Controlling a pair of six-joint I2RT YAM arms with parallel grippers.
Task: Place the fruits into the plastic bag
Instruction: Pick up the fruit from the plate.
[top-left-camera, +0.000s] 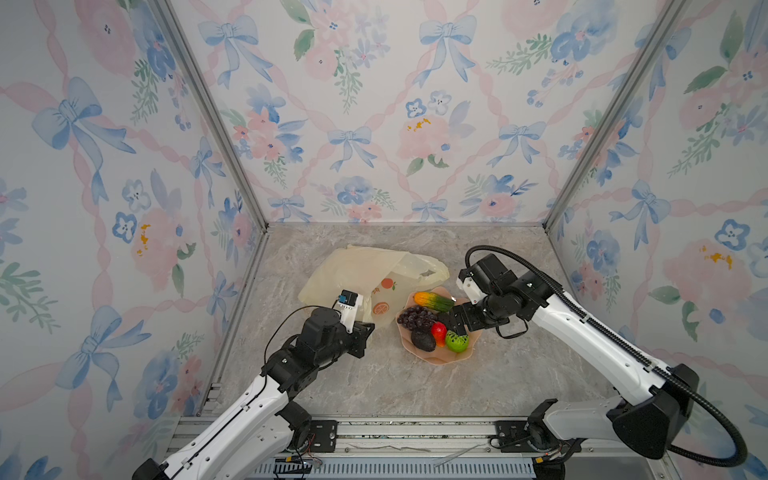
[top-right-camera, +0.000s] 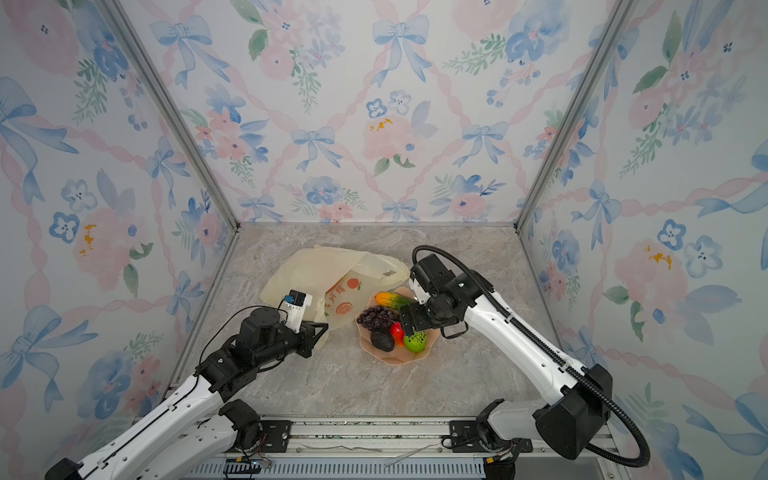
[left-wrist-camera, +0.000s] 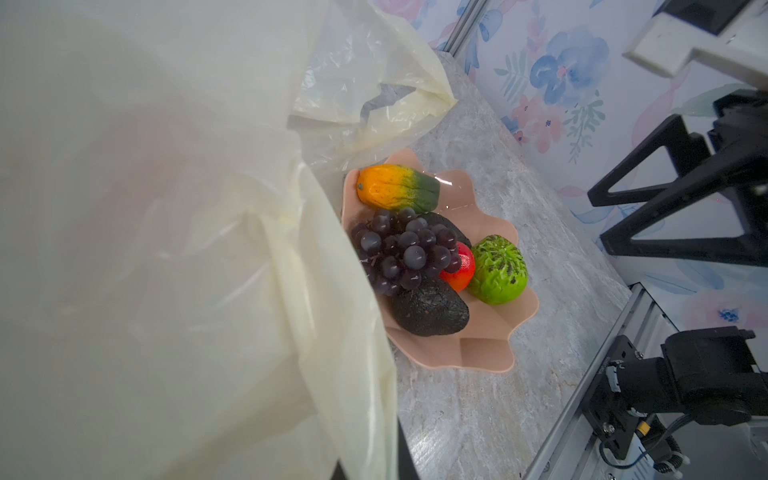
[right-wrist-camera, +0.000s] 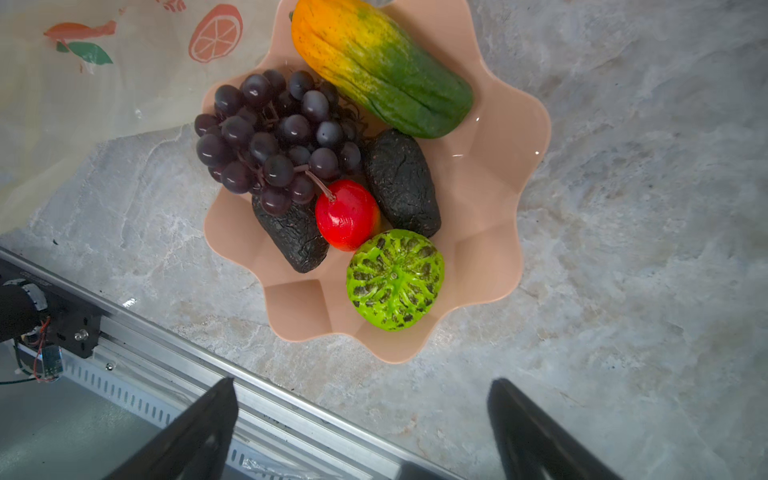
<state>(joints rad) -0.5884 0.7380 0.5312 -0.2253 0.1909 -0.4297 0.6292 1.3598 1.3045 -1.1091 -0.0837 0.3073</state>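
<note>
The pale-yellow plastic bag (top-left-camera: 365, 272) (top-right-camera: 316, 270) lies at the back of the table, its orange-slice print facing the dish. My left gripper (top-left-camera: 367, 328) is shut on its near edge, and in the left wrist view the bag's film (left-wrist-camera: 166, 249) hides the jaws. The fruits lie in a dish: an orange-green mango (top-left-camera: 432, 300), a purple grape bunch (top-left-camera: 415, 318), an avocado (top-left-camera: 423, 340), a red-yellow mango (top-left-camera: 439, 332) and a bumpy green ball (top-left-camera: 457, 341). Another avocado (right-wrist-camera: 401, 183) shows in the right wrist view. My right gripper (top-left-camera: 452, 326) (right-wrist-camera: 365, 384) hovers open and empty over the dish.
The pink scalloped dish (top-left-camera: 444, 359) (right-wrist-camera: 490, 257) stands just right of the bag on the marble table (top-left-camera: 519, 353). An aluminium rail (top-left-camera: 395, 432) runs along the front edge. Floral walls close in the back and both sides.
</note>
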